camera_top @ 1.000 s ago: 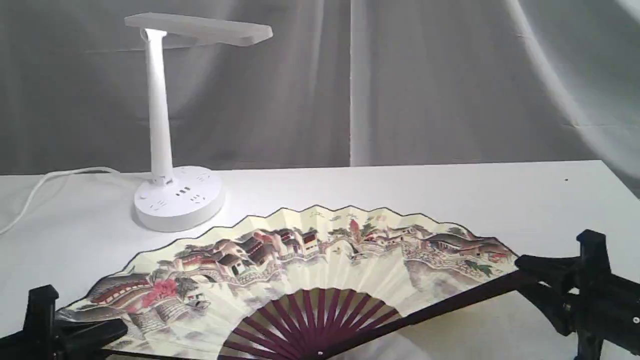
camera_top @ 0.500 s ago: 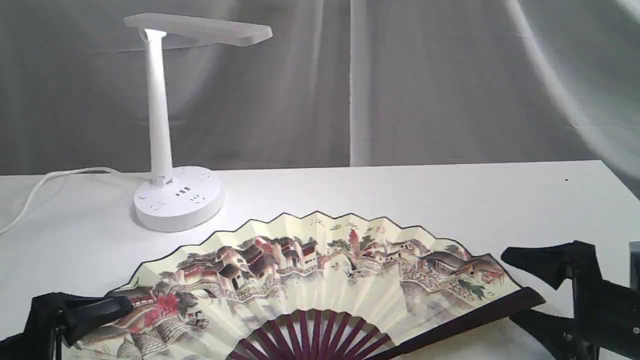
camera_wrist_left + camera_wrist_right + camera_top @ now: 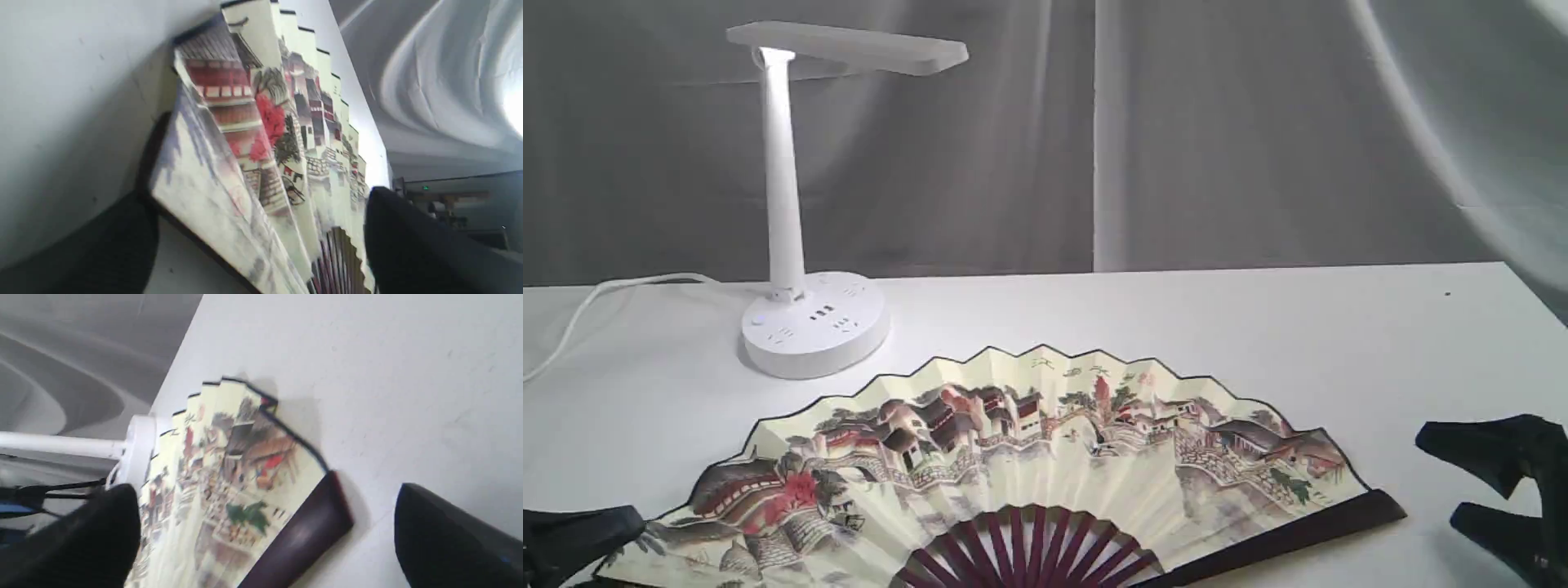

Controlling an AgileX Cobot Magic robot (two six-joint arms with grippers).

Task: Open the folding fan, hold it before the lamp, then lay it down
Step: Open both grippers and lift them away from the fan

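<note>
The folding fan (image 3: 1045, 441) lies spread open on the white table (image 3: 1258, 318), painted side up, with its maroon ribs (image 3: 1029, 551) at the near edge. The white lamp (image 3: 783, 204) stands behind the fan's left half, its base (image 3: 813, 327) just beyond the leaf. My right gripper (image 3: 1441, 478) is open, a short way right of the fan's dark end rib (image 3: 302, 535). My left gripper (image 3: 580, 531) shows only one dark finger beside the fan's left end. In the left wrist view, the left gripper (image 3: 261, 196) stands wide open with the fan (image 3: 261, 134) lying beyond its fingers.
The lamp's white cord (image 3: 580, 314) runs off to the left over the table. A grey curtain (image 3: 1176, 139) hangs behind the table's far edge. Bare tabletop stretches right of the lamp and behind the fan.
Both grippers have let go of the fan's end ribs and drawn back outward and toward the near edge. The fan has settled flat on the table.
</note>
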